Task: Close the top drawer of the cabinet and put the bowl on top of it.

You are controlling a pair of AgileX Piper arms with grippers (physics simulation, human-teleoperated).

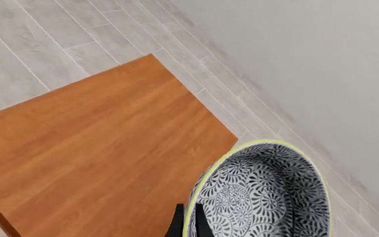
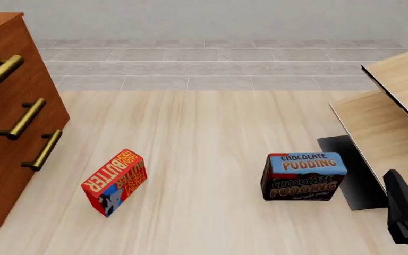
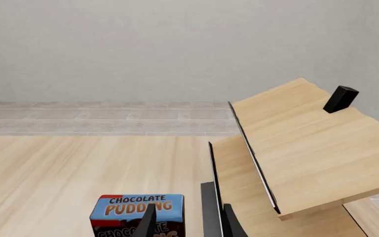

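Black fingers of the left arm pinched the bowl by its rim, above the cabinet top. Over by the pudding box, the right arm's fingers were spread apart, holding nothing.

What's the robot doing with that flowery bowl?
The left gripper is holding the bowl by its rim, up in the air above the cabinet's top. All the cabinet's drawers look shut. The right gripper waits near the pudding box, holding nothing. A butter box stands on the table.
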